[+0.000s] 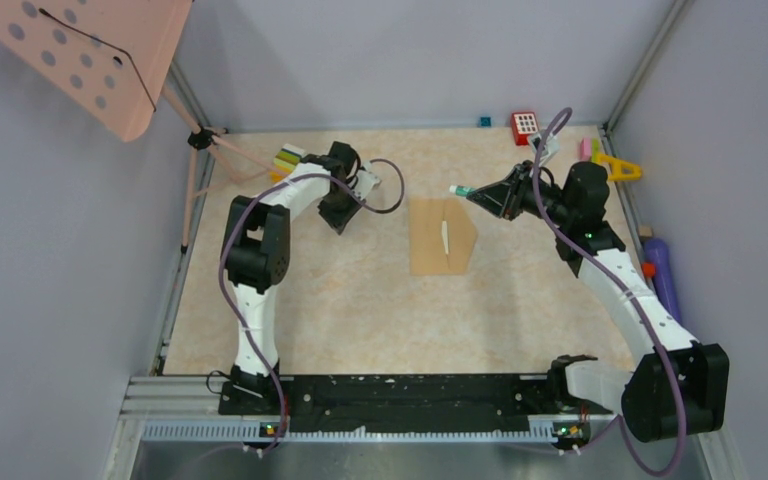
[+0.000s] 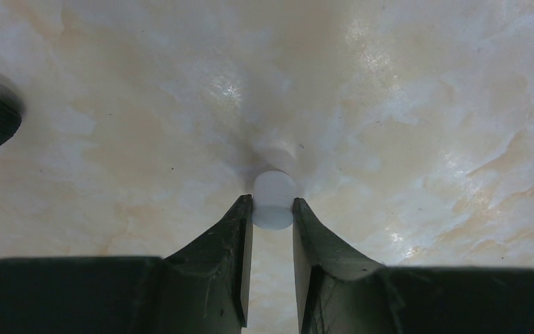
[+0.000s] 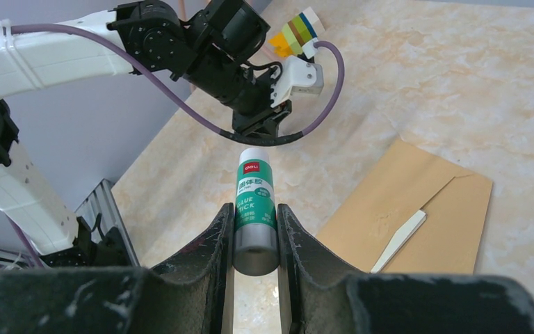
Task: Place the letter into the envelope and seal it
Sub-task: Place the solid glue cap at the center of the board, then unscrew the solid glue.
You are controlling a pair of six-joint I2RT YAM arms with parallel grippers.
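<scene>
Marbled beige tabletop (image 1: 360, 320), tan kraft paper envelope (image 1: 428, 245) flat at centre, between both arms.
Right gripper (image 3: 256, 223) clamps a green-and-white glue stick (image 3: 255, 195); left gripper (image 2: 272, 211) pinches a small white round cap (image 2: 274, 197).

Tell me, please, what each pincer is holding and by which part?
The right pincer clamps the glue stick around its grey lower end. The left pincer pinches a small white cylinder by its sides, at the fingertips.
</scene>
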